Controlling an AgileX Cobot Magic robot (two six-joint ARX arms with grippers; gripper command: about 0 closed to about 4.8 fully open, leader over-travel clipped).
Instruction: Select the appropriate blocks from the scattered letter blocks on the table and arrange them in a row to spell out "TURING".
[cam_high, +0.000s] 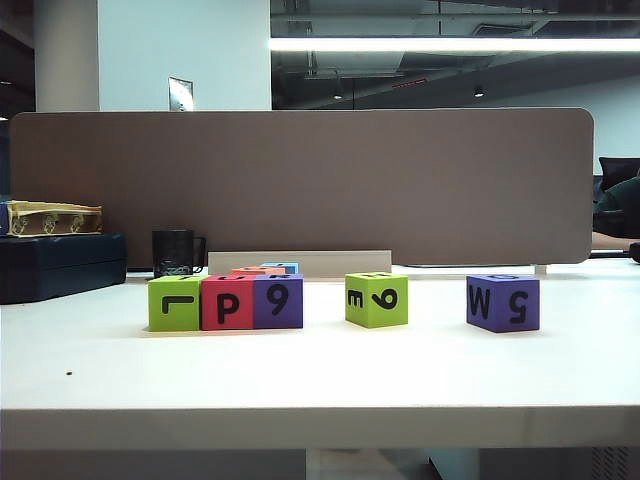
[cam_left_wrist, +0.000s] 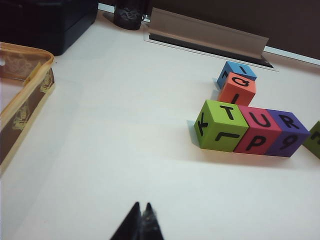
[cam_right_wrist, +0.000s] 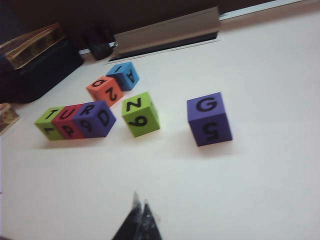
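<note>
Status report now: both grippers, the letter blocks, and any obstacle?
Left gripper shut, right gripper shut, both empty above the table. Row reads T, U, R; blocks topped I, N, G loose. Nothing blocking.

- Green T block, red U block, purple R block: touching in a row, left on white bench.
- Orange block, blue block: just behind the row.
- Green N block, purple G block: apart, rightward.

The wide white flat bench carries matte letter cubes: lime-green, red and purple touching in a row, another lime-green near, another purple well apart.
</note>
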